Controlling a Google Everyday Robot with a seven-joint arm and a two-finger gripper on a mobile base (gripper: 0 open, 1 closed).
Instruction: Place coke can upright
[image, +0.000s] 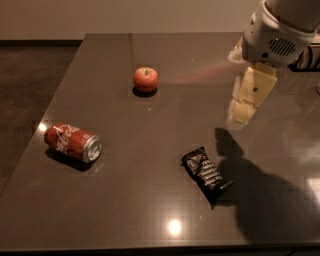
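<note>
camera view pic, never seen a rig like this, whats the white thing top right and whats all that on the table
The white shape is a mobile robot's arm. The pale part hanging under it is its claw, in the air over the right side of the table, seemingly holding nothing. One camera looks down on it all. On the table: a red coke can on its side near the left edge, an apple farther back, a dark snack bar near the middle. The can is to be stood upright.

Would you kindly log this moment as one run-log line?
can: on its side, left, untouched | gripper: hovering upper right, far from can | apple, snack bar: lying between | upright: not yet
</note>
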